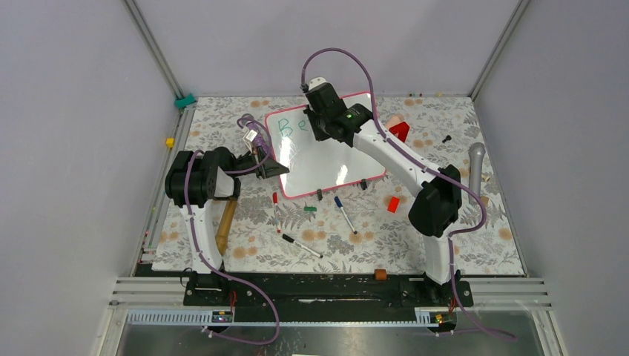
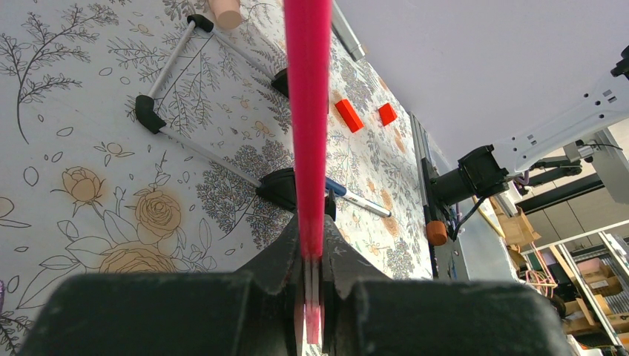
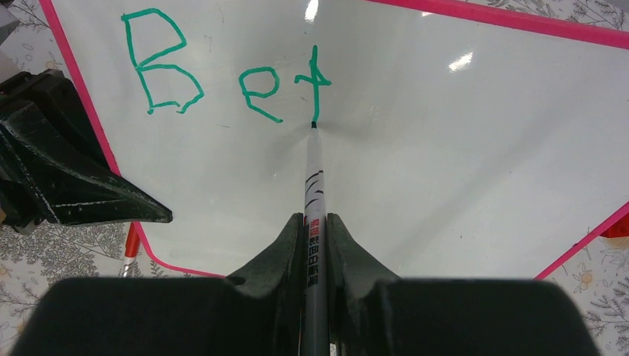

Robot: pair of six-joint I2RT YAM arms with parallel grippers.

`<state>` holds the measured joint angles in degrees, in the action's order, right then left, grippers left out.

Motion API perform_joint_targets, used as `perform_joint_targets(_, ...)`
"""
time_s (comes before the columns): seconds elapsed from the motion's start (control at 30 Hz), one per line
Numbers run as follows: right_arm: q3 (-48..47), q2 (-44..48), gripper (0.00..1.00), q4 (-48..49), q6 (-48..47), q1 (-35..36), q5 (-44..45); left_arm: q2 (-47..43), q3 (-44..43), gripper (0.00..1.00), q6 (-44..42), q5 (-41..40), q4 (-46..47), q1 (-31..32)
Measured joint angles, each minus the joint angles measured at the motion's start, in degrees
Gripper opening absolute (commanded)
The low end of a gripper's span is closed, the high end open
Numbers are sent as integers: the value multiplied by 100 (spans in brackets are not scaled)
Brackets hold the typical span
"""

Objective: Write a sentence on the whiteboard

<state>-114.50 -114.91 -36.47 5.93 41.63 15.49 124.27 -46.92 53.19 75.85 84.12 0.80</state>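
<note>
The whiteboard (image 1: 319,167), glossy white with a pink-red frame, stands tilted at the middle back of the floral mat. The sentence (image 3: 222,67) reads "Bet" in green at the board's top left; it shows as green letters in the top view (image 1: 291,126). My right gripper (image 3: 315,230) is shut on a white marker (image 3: 314,170), whose tip touches the foot of the "t". In the top view it (image 1: 315,122) hangs over the board's upper part. My left gripper (image 2: 313,259) is shut on the board's pink frame (image 2: 308,111) at its left edge (image 1: 271,167).
A red marker (image 1: 276,211), a blue marker (image 1: 345,215), a black marker (image 1: 302,246) and a green cap (image 1: 310,209) lie in front of the board. Red blocks (image 1: 393,204) sit to the right, a grey rod-like tool (image 1: 475,167) at far right, a wooden handle (image 1: 226,222) at left.
</note>
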Motion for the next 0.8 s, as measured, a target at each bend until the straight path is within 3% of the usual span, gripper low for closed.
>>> perform_joint_targets(0.8,2,4,0,-7,17,4,199,0,0,0,2,-4,-2,0)
